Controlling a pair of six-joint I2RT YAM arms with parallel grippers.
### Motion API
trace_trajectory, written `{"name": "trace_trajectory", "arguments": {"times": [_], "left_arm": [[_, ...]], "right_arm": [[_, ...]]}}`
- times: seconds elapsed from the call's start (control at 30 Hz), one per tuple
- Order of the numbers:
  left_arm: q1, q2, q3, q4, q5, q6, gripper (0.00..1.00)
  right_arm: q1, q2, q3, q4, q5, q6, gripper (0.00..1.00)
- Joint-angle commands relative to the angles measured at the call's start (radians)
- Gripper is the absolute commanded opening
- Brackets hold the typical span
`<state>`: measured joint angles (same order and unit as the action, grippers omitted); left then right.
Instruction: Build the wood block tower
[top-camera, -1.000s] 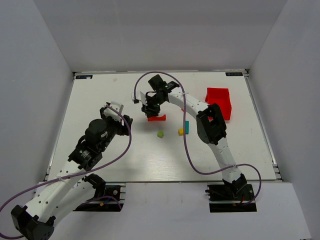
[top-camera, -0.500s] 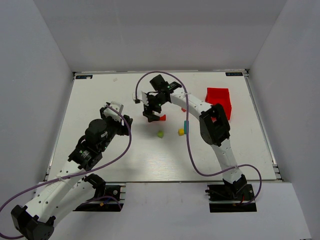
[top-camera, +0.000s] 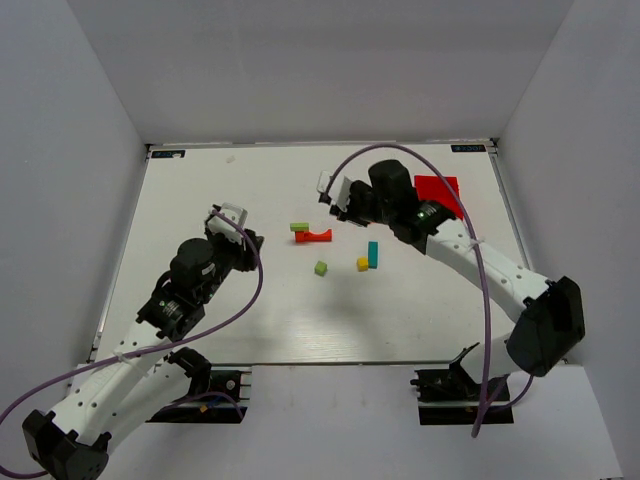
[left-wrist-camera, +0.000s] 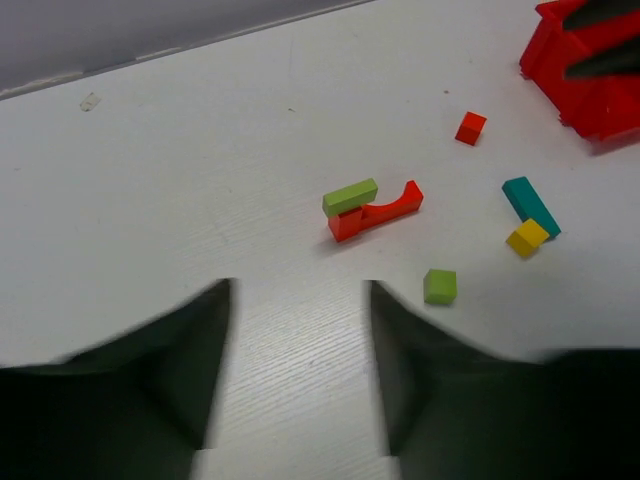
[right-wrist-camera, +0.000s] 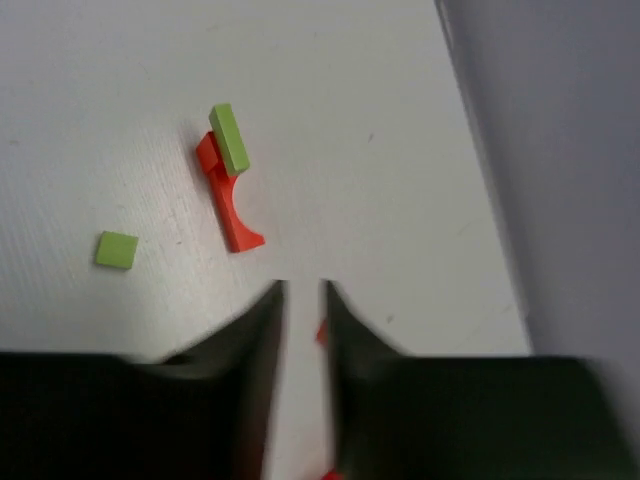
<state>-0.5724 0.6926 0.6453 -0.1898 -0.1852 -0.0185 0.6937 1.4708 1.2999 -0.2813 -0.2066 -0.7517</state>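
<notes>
Blocks: your red arch (top-camera: 320, 236) lies mid-frame, lime-green bar (top-camera: 299, 227) atop its left end. Your left gripper (left-wrist-camera: 297, 295) gapes wide, empty; right gripper (right-wrist-camera: 303, 292) a slit apart, empty.

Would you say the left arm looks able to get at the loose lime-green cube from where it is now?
Probably yes. The left tool is open, and the lime-green cube lies ahead of it with only bare table between; the right arm sits farther back, out of that path.

A white table (top-camera: 200, 200) sits boxed in by plain grey walls (top-camera: 300, 60).
</notes>
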Motion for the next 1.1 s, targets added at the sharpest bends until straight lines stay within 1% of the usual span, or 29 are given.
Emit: {"name": "trace_trajectory", "arguments": {"times": [0.0,0.03,0.1,0.13,0.17,0.23,0.27,0.3,0.33,0.37,0.4,0.43,0.47,0.5,0.6,0.67,0.7,0.8,1.07], "left_arm": [[0.003,0.022,-0.016,0.038,0.122,0.011,0.49],[0.003,0.031,-0.016,0.038,0.142,0.011,0.32],[0.003,0.056,-0.007,0.038,0.191,0.011,0.00],[0.003,0.080,-0.007,0.038,0.191,0.011,0.00],[0.003,0.097,0.007,0.026,0.200,0.011,0.00],[0.003,0.142,0.042,-0.026,0.188,0.011,0.00],[0.003,0.142,0.053,-0.046,0.159,0.011,0.00],[0.003,0.142,0.053,-0.059,0.144,0.011,0.00],[0.003,0.142,0.053,-0.068,0.130,0.011,0.16],[0.003,0.142,0.053,-0.068,0.100,0.011,0.28],[0.003,0.107,0.053,-0.068,0.083,0.011,0.40],[0.003,0.091,0.039,-0.057,0.073,0.011,0.49],[0.003,0.079,0.027,-0.047,0.064,0.011,0.60],[0.003,0.068,0.027,-0.046,0.064,0.011,0.63],[0.003,0.058,0.027,-0.036,0.073,0.011,0.65],[0.003,0.079,0.027,-0.036,0.082,0.011,0.66],[0.003,0.079,0.027,-0.036,0.082,0.011,0.66],[0.003,0.079,0.027,-0.036,0.082,0.011,0.66],[0.003,0.079,0.027,-0.036,0.092,0.011,0.66]], "right_arm": [[-0.042,0.011,-0.143,0.148,0.164,0.172,0.08],[-0.049,0.017,-0.149,0.095,0.141,0.186,0.00],[-0.069,0.043,-0.166,0.007,0.025,0.242,0.00],[-0.071,0.058,-0.175,-0.010,0.000,0.265,0.00],[-0.072,0.069,-0.179,-0.015,-0.051,0.278,0.03],[-0.069,0.127,-0.166,-0.030,-0.125,0.310,0.18],[-0.066,0.143,-0.156,-0.050,-0.155,0.311,0.36],[-0.065,0.193,-0.128,-0.055,-0.163,0.313,0.40],[-0.060,0.209,-0.123,-0.055,-0.168,0.314,0.43],[-0.054,0.221,-0.116,-0.055,-0.174,0.313,0.46],[-0.051,0.242,-0.108,-0.044,-0.177,0.314,0.53],[-0.048,0.258,-0.099,-0.041,-0.175,0.311,0.57],[-0.045,0.264,-0.097,-0.032,-0.185,0.313,0.62],[-0.043,0.278,-0.090,-0.036,-0.194,0.319,0.64],[-0.031,0.305,-0.074,-0.032,-0.209,0.341,0.64],[-0.013,0.321,-0.064,-0.025,-0.202,0.357,0.64],[-0.011,0.327,-0.060,-0.021,-0.203,0.361,0.66],[0.012,0.350,-0.050,-0.016,-0.180,0.367,0.69],[0.061,0.410,-0.021,0.004,-0.097,0.370,0.69]]}}
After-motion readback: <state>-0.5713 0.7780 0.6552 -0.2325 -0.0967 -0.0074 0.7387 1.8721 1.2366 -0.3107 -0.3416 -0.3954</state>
